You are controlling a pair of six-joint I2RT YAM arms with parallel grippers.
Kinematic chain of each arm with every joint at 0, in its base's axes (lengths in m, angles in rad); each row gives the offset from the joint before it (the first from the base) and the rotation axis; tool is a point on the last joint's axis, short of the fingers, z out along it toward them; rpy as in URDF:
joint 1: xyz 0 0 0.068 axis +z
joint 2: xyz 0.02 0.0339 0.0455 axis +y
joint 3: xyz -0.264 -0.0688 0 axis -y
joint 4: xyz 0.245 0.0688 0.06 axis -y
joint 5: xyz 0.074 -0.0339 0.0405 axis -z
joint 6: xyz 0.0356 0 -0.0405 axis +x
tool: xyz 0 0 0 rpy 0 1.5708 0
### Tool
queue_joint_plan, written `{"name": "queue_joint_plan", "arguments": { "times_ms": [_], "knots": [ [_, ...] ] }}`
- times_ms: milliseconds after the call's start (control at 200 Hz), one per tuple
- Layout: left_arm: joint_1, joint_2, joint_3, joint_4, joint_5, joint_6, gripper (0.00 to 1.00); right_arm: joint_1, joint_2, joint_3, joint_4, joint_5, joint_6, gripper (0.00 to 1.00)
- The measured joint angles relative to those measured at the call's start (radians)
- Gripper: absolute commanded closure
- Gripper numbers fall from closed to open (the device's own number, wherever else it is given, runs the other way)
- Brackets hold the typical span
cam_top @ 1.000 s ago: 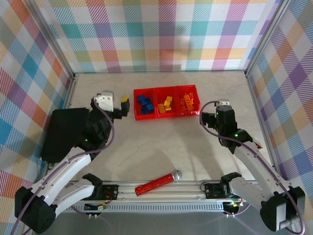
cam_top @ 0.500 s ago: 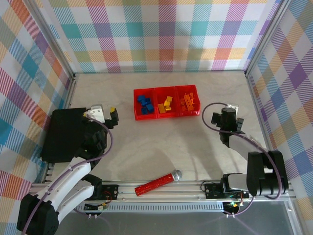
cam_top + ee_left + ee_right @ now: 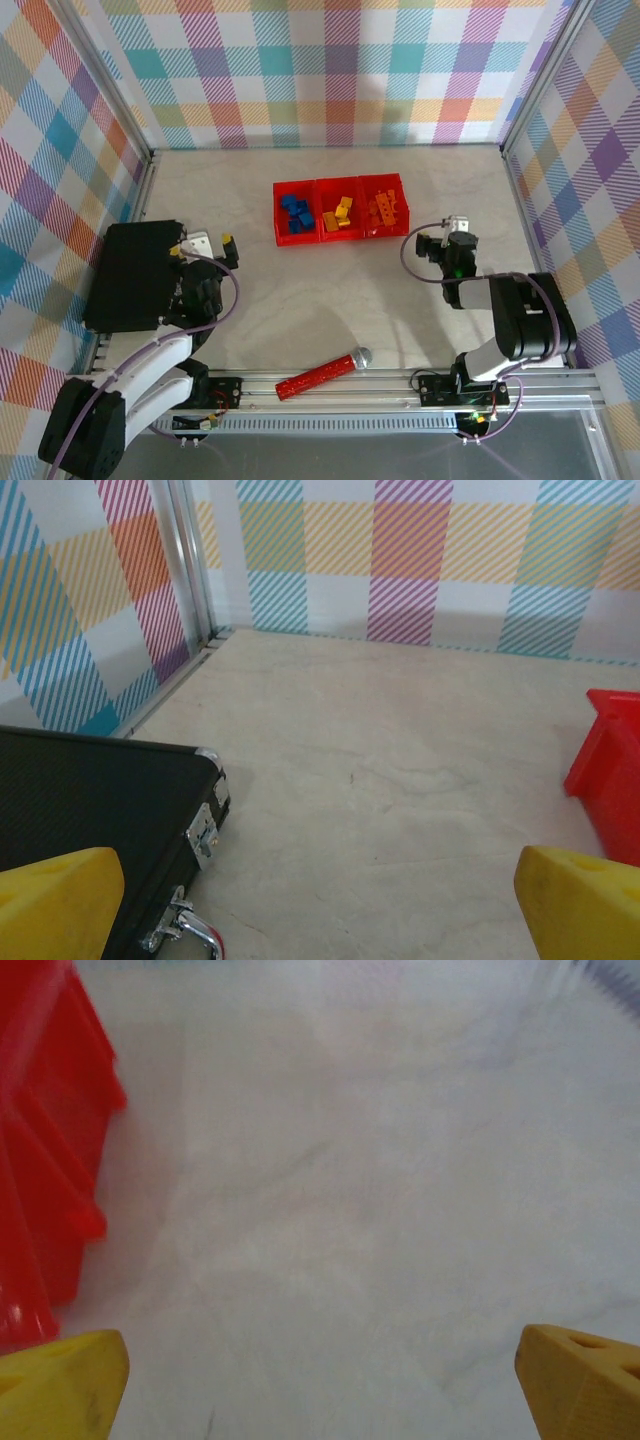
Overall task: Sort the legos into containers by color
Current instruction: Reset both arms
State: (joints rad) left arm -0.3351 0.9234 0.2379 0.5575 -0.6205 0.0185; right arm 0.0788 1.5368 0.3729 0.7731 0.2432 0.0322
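From overhead, three red containers (image 3: pixel 318 238) are sitting joined in a row near the middle of a pale table (image 3: pixel 330 290). The legos (image 3: pixel 342 212) are lying inside them: blue bricks in the left bin, yellow in the middle bin, orange in the right bin. The left gripper (image 3: pixel 205 244) is hanging in the air beside a black box (image 3: pixel 130 275), well to the left of the containers. Its jaws are standing wide apart and holding nothing. The right gripper (image 3: pixel 447 234) is hovering just past the right end of the row, also spread wide and empty. A long red stick (image 3: pixel 315 377) with a silver ball end is lying near the front rail.

From the left wrist, two yellow fingertips (image 3: pixel 55 905) are framing the bottom corners, with bare table between them. The black box (image 3: pixel 90 810), with its metal latch, is sitting at the left. A corner of the containers (image 3: pixel 610 770) is showing at the right edge.

From the right wrist, two yellow fingertips (image 3: pixel 60 1385) are again sitting far apart, gripping nothing. The red containers (image 3: pixel 40 1160) are standing along the left edge.
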Motion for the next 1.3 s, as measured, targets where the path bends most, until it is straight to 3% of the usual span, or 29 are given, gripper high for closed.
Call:
{"name": "queue_joint_plan", "arguments": {
  "times_ms": [230, 460, 585, 635, 850, 1300],
  "knots": [
    [0.048, 0.296, -0.024, 0.177, 0.075, 0.026, 0.0, -0.007, 0.015, -0.003, 0.06, -0.021, 0.0, 0.01],
    [0.124, 0.47, 0.055, 0.245, 0.234, 0.051, 0.0, -0.008, 0.015, -0.003, 0.072, -0.026, 0.0, 0.01],
    [0.154, 0.61, 0.066, 0.391, 0.269, 0.053, 0.0, -0.008, 0.015, -0.003, 0.073, -0.028, 0.0, 0.01],
    [0.165, 0.655, 0.082, 0.373, 0.282, 0.049, 0.0, -0.008, 0.015, -0.003, 0.073, -0.029, 0.0, 0.01],
    [0.24, 0.667, 0.153, 0.325, 0.385, 0.023, 0.0, -0.008, 0.015, -0.003, 0.073, -0.029, 0.0, 0.01],
    [0.24, 0.667, 0.159, 0.308, 0.422, 0.019, 0.0, -0.01, 0.015, -0.003, 0.072, -0.045, 0.0, 0.01]
  ]
}}
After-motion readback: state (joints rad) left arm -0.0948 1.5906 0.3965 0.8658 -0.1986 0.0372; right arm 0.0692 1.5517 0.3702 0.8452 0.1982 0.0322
